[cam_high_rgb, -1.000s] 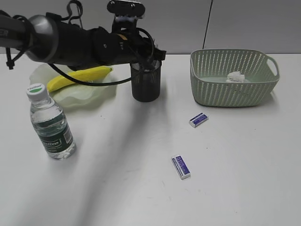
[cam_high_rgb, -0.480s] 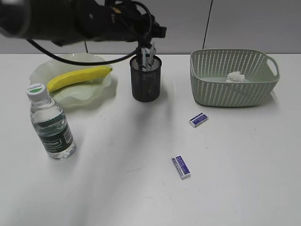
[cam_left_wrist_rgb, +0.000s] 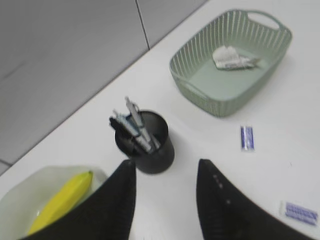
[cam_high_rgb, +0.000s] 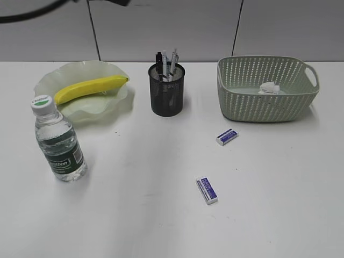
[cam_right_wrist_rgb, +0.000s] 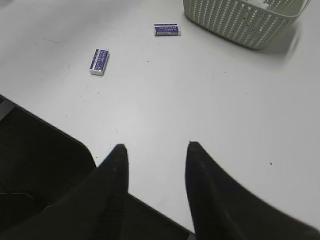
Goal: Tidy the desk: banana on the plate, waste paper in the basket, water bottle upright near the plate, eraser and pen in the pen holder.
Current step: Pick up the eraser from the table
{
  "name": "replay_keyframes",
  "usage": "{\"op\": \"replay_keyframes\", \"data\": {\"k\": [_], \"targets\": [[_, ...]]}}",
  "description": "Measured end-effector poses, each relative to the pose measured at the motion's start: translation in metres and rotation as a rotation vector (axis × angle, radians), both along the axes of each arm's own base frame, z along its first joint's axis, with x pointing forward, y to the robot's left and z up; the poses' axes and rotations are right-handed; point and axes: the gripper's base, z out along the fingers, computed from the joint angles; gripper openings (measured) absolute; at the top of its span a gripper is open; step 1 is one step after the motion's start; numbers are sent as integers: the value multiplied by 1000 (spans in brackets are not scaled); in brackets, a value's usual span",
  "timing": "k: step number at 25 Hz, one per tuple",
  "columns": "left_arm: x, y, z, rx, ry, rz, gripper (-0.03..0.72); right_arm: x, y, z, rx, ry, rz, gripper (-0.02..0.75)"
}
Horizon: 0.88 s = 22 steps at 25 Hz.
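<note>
The yellow banana (cam_high_rgb: 91, 87) lies on the pale green plate (cam_high_rgb: 102, 111). Several pens (cam_high_rgb: 166, 60) stand in the black mesh pen holder (cam_high_rgb: 167, 97). Crumpled waste paper (cam_high_rgb: 270, 87) sits inside the sage basket (cam_high_rgb: 252, 102). The water bottle (cam_high_rgb: 56, 141) stands upright in front of the plate. Two erasers (cam_high_rgb: 227, 136) (cam_high_rgb: 207, 190) lie on the desk. My left gripper (cam_left_wrist_rgb: 166, 161) hangs open and empty high above the pen holder (cam_left_wrist_rgb: 150, 150). My right gripper (cam_right_wrist_rgb: 156, 145) is open and empty over the desk's near edge, far from the erasers (cam_right_wrist_rgb: 99, 61) (cam_right_wrist_rgb: 167, 30).
Neither gripper shows in the exterior view; only a bit of black cable (cam_high_rgb: 32, 13) crosses its top left corner. The desk's front edge (cam_right_wrist_rgb: 75, 142) runs diagonally under the right gripper, with dark floor beyond. A grey wall stands behind the desk.
The left arm has risen from over the pen holder and left the exterior view. Pens it was covering now stand free in the holder. The right gripper's state has not changed.
</note>
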Motion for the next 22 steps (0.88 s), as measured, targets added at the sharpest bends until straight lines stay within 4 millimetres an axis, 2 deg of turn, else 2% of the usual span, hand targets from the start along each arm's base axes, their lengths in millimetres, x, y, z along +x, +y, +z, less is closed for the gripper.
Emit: {"op": "replay_keyframes", "data": {"k": [4,8,12,15,17,20,22], "targets": [[-54,39,35,27,71,40,279,0,0,0,0,0,0,316],[-115,80,47,-16,68,71,272,0,0,0,0,0,0,316],[-178,123,24,-83,59,108,272,0,0,0,0,0,0,316],[-211,145,-13,-93,70,116,272,0,0,0,0,1,0,316],[-227,156,-45,-93,89,126,269,0,0,0,0,1,0,316],[-250,172,-77,-123,61,128,263,0,0,0,0,1,0,316],[-263,180,-91,-150,31,127,260,0,0,0,-1,-1,-1,316]]}}
